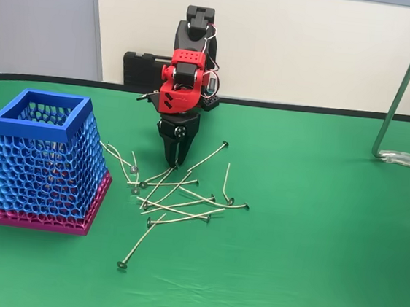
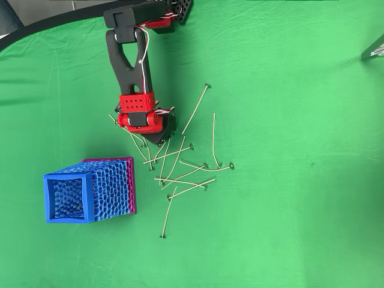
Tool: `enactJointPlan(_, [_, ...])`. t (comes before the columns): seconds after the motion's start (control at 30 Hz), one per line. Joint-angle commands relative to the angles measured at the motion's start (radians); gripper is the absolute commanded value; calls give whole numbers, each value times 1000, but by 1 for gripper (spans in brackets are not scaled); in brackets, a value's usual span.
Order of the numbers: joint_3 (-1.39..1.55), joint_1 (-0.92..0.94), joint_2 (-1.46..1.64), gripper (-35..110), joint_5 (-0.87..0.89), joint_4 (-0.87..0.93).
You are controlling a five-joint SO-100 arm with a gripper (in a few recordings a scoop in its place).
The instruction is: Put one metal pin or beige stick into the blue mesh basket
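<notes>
The blue mesh basket (image 1: pixel 42 116) (image 2: pixel 67 176) stands upright on its magenta base at the left of the green table. Several thin metal pins (image 1: pixel 178 198) (image 2: pixel 180 171) with round flat heads lie crossed in a loose pile to its right. My red and black gripper (image 1: pixel 176 164) (image 2: pixel 163 143) points straight down at the pile's far end, its tips at table level among the pins' upper ends. The jaws are slightly open. Whether a pin is between them is too small to tell. One pin (image 1: pixel 141 241) (image 2: pixel 167 217) lies apart, nearer the front.
A metal stand's pole (image 1: pixel 407 79) rises at the right, its foot (image 1: pixel 408 158) on the cloth. A black case (image 1: pixel 142 68) sits behind the arm base against the wall. Open green cloth lies in front of and to the right of the pile.
</notes>
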Motion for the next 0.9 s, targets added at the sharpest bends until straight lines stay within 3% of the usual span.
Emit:
enactJointPlan(0.0, [-21, 0, 8, 10, -8, -8])
enactJointPlan(0.27, [-17, 3, 11, 1, -8, -9])
enactJointPlan(0.67, [21, -2, 153, 1, -28, 12])
enactJointPlan(0.87, [-44, 15, 275, 1, -80, 147])
